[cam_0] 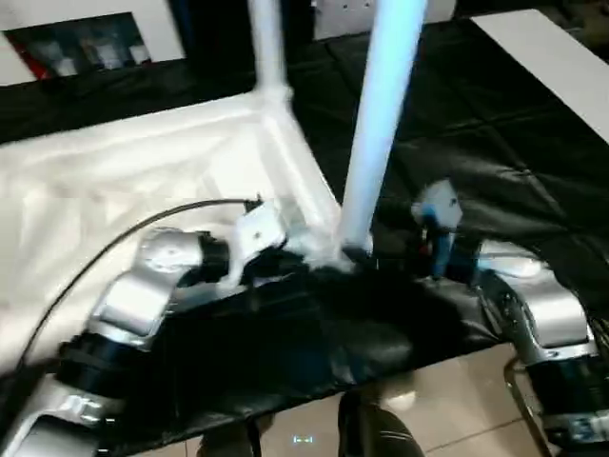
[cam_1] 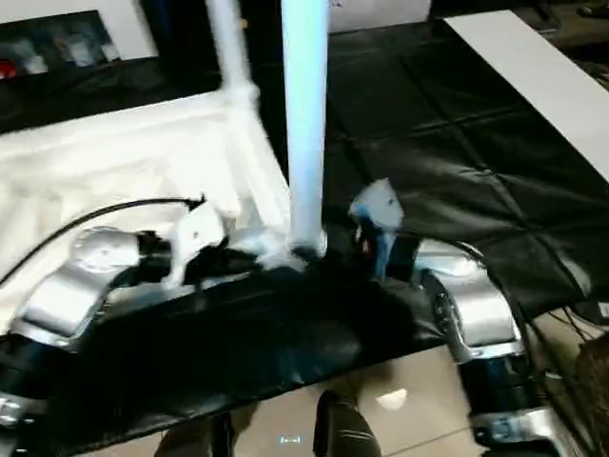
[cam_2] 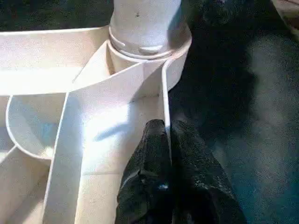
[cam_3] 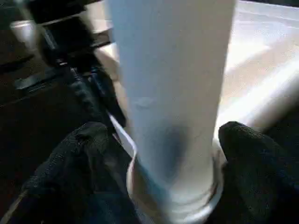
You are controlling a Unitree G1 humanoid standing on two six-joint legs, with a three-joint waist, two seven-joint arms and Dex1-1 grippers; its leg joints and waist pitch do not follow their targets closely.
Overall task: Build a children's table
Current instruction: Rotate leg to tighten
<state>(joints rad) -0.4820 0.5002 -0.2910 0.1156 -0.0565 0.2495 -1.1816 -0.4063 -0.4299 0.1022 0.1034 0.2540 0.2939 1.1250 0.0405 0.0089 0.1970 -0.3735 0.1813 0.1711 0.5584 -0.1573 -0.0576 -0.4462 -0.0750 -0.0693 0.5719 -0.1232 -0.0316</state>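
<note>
near leg [cam_0: 381,124]: top running off the picture's edge above the right gripper [cam_3: 168,154]
far leg [cam_0: 268,48]: likewise cropped
table top [cam_0: 114,181]: blurring, ribs unreadable beside the left gripper [cam_2: 166,154]

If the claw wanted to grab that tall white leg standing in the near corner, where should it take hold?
Probably low on the leg, just above the corner socket, coming level from the right. The tube stands upright and round, so two fingers can straddle it, as the right claw does now. The tabletop's ribs crowd the left side.
</note>
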